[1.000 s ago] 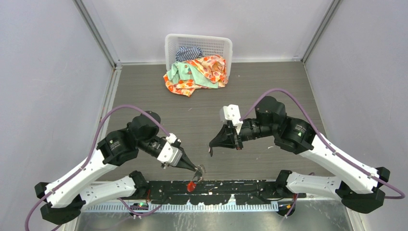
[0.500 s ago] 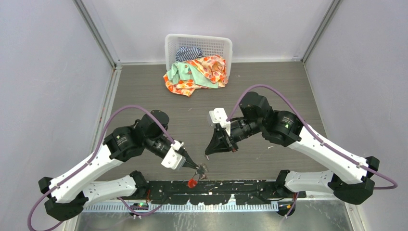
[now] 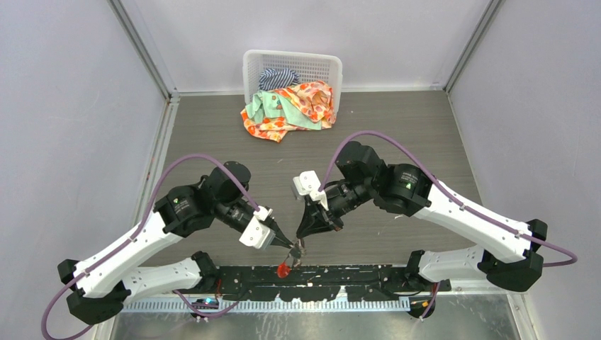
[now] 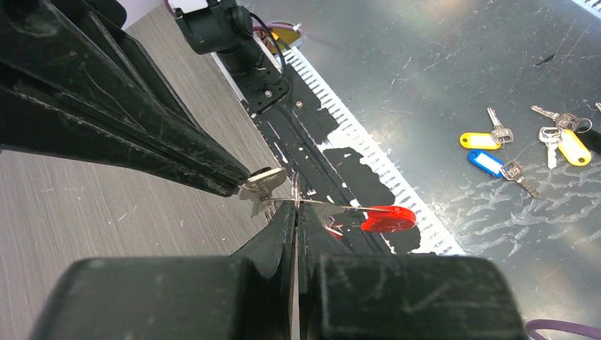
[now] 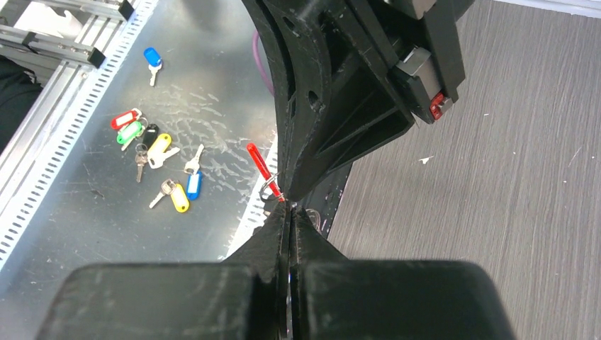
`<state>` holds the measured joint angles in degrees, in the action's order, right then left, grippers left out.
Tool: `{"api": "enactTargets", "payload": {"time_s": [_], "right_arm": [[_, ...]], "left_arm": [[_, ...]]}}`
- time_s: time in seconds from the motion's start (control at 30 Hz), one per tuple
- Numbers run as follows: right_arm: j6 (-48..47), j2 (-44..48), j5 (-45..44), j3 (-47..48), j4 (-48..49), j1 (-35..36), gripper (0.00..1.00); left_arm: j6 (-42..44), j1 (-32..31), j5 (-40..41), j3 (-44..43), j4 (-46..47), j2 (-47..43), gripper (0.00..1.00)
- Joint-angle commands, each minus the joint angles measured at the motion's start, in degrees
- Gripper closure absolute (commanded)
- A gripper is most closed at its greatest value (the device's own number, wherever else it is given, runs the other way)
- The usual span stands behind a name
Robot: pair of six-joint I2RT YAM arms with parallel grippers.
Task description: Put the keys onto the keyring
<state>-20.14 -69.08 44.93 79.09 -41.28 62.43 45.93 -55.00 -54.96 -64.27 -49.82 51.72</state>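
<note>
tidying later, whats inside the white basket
Inside the basket: a striped cloth, plus an orange floral cloth and a green cloth spilling out the front. Anything beneath them is covered.

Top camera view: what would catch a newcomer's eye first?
The left gripper, holding the red-tagged keyring, and the right gripper, pinching a silver key, meet tip to tip at the near edge of the table. At the far wall, a white basket spills bright clothes.
</note>
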Motion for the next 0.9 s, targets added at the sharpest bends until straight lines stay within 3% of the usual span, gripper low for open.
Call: {"api": "enactTargets", "payload": {"time_s": [0.0, 0.87], "right_arm": [[-1.37, -0.33, -0.89, 2.94, -0.03, 0.78, 0.99], [1.04, -1.31, 2.04, 2.12, 5.07, 1.39, 0.99]], "left_arm": [[0.14, -0.02, -0.85, -0.82, 3.04, -0.90, 1.00], [-1.50, -0.02, -0.94, 0.55, 4.47, -2.24, 1.00]]}}
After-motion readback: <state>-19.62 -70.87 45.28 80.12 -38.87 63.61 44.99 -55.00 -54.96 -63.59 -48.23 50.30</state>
